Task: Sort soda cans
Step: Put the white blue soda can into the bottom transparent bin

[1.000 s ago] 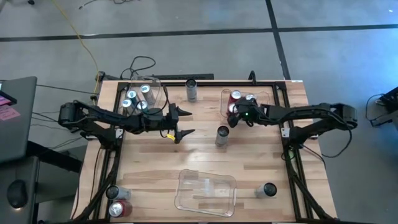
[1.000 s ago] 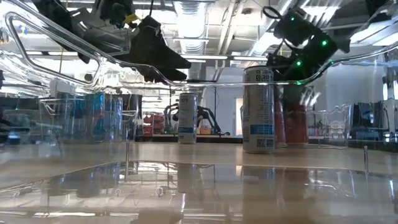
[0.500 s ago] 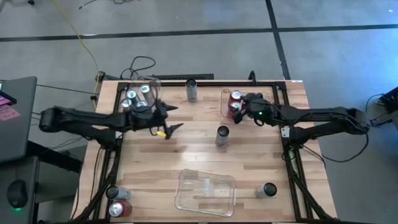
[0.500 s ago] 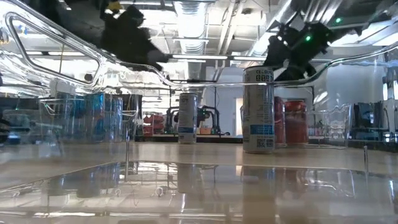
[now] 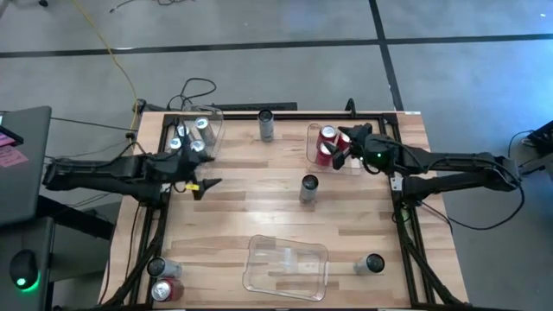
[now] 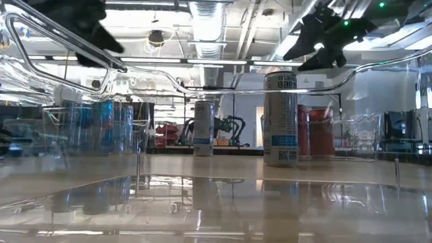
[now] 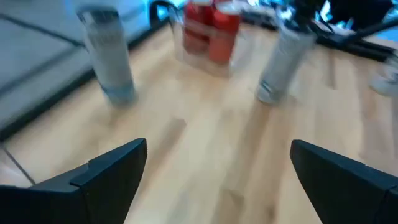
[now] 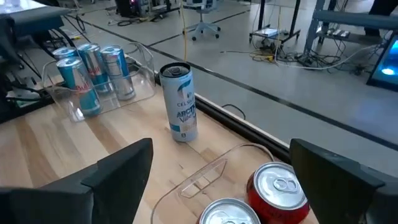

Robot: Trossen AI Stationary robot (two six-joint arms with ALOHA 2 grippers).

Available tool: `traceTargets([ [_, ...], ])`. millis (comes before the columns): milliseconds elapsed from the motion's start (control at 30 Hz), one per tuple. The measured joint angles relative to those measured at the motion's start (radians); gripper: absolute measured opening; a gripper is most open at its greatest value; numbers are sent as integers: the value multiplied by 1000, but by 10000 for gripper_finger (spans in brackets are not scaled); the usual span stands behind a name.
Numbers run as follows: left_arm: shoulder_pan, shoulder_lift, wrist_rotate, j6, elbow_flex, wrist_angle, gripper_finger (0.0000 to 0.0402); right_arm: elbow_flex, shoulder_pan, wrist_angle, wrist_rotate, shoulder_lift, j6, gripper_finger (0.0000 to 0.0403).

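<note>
Wooden counter [image 5: 259, 212] fills the middle of the high view, set on grey floor with a black frame along its edges.

Three clear bins stand on it:
- Left bin [image 5: 212, 121], far-left corner: holds four silver-blue cans [image 5: 192, 136].
- Right bin [image 5: 311, 142], far right: holds red cans [image 5: 327, 138]; two tops are clear, more cannot be counted.
- Empty bin [image 5: 287, 266], near edge, centre.

Loose cans, all upright:
- Tall can [image 5: 266, 123] at the far edge, between the two filled bins.
- Centre can [image 5: 308, 187], standing alone mid-counter.
- Dark can [image 5: 373, 263] near the right front corner.
- Two cans at the left front corner: a silver one [image 5: 159, 269] and a red one [image 5: 166, 289], just beside each other.

Change over the last second: the left arm has pulled back from the middle. The left gripper [image 5: 200, 183] has retreated towards the left edge, near the left bin; the right gripper [image 5: 346, 147] has risen and stays over the right bin. Both grippers are spread wide and carry nothing.

Meaning for the task: a placement appears complete and the arms are resetting. Sorting is judged partly done; five loose cans remain, and the empty bin probably awaits the dark ones.
</note>
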Motion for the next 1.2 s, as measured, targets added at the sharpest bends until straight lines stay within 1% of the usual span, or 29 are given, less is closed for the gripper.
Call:
traceTargets([
  [100, -51, -28, 2, -89, 0, -78, 391, 0, -1, 7, -1, 2, -20, 392],
  [200, -111, -29, 4, -150, 0, -108, 391, 0, 0, 27, -3, 7, -36, 392],
  [333, -186, -6, 6, -173, 0, -120, 391, 0, -1, 40, -3, 7, -64, 392],
  [433, -217, 17, 19, -182, 0, -124, 391, 0, -1, 66, -4, 8, -84, 392],
  [500, -222, 35, 48, -214, 0, -128, 391, 0, -1, 88, -4, 8, -87, 392],
  [633, -222, 95, 168, -272, 0, -130, 391, 0, 0, 81, -4, 8, -123, 392],
  [800, -222, 187, 203, -276, 0, -130, 391, 0, 0, 99, -5, 8, -157, 392],
  [867, -222, 221, 209, -302, 0, -131, 391, 0, 0, 115, -8, 8, -157, 392],
  [1067, -238, 316, 335, -395, 29, -134, 391, 0, 7, 153, -11, 8, -160, 392],
  [1200, -268, 367, 341, -411, 66, -157, 391, 0, 6, 164, -12, 8, -159, 392],
])
